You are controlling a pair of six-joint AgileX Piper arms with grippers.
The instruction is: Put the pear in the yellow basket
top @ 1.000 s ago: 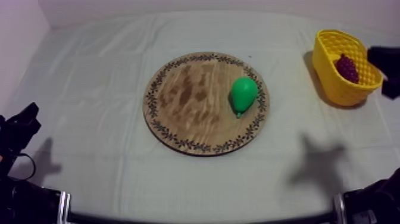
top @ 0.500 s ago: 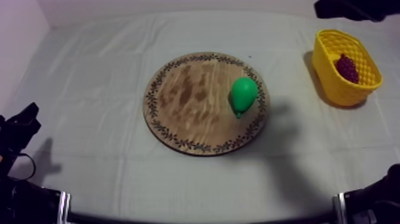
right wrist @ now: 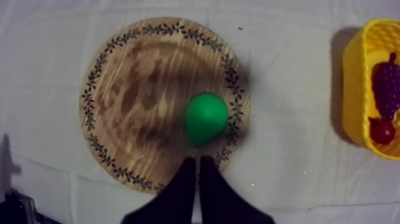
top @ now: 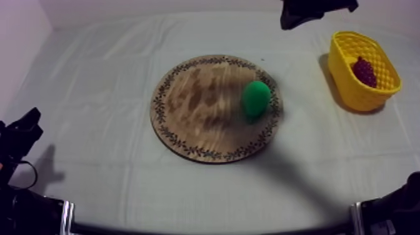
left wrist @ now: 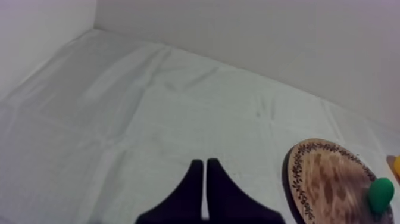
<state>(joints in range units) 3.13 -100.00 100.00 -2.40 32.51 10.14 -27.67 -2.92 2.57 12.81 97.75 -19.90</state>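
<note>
Across the whole scene spreads the table under its grey-white cloth [top: 112, 62]. At its middle lies the round wooden board with a patterned rim [top: 200, 106]. Well apart from it, at the far right, stands the yellow plastic basket [top: 350, 94]. The left gripper [left wrist: 205, 164] sits at the near left over bare cloth, its black fingers pressed together on nothing. The right gripper [right wrist: 197, 161], also closed and empty, hovers high above the table, well clear of the green toy pear [top: 256, 98]. That pear lies on the board's right side. Inside the basket rest a dark purple bunch of grapes [top: 364, 70] and a small red fruit [right wrist: 381, 131].
</note>
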